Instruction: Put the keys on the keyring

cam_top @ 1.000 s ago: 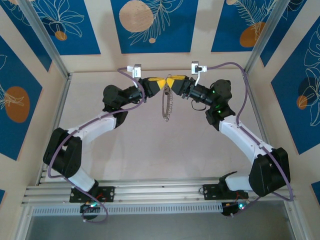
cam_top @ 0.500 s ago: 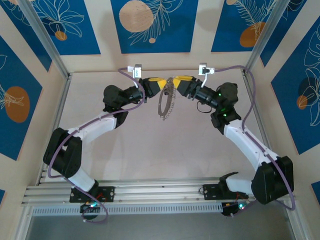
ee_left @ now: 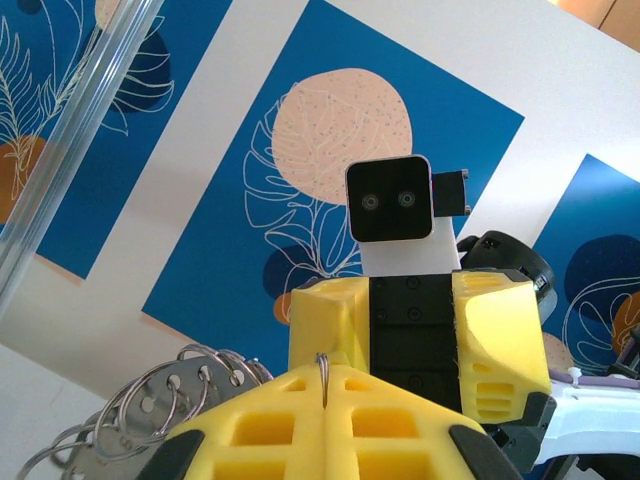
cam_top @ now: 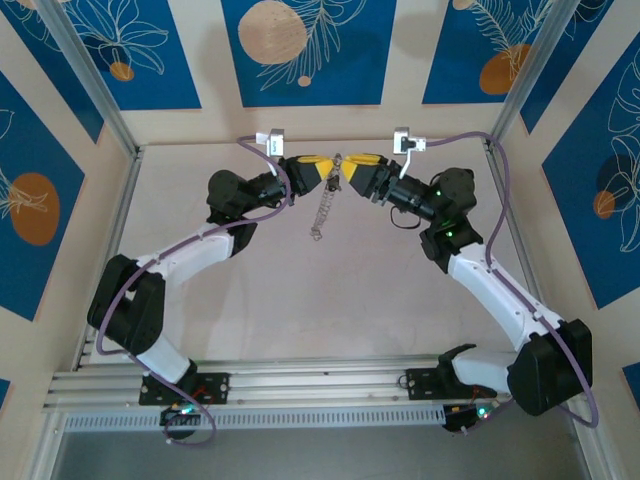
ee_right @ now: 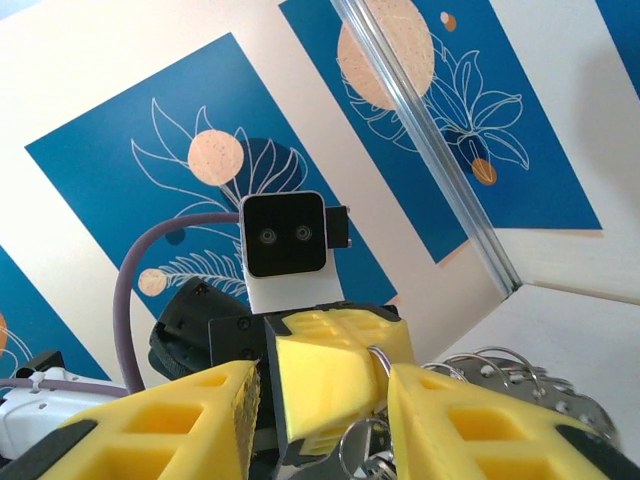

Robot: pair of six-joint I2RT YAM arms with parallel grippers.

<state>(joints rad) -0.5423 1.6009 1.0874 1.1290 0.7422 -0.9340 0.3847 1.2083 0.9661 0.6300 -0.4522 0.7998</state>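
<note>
The keyring (cam_top: 322, 205), a floppy silvery loop fringed with small wire rings, hangs in the air above the far middle of the tabletop (cam_top: 300, 300), its top caught where two yellow fingertip pairs meet. The left end effector (cam_top: 328, 171) has its fingers (ee_left: 260, 420) pressed together, nipping one thin wire ring in the seam between them. The right end effector (cam_top: 349, 168) faces it nose to nose, fingers (ee_right: 160, 425) spread apart, the loop's rings bunched beside one; whether they touch the metal cannot be told. Blue leaf-patterned panels (cam_top: 305, 50) line the walls behind.
</note>
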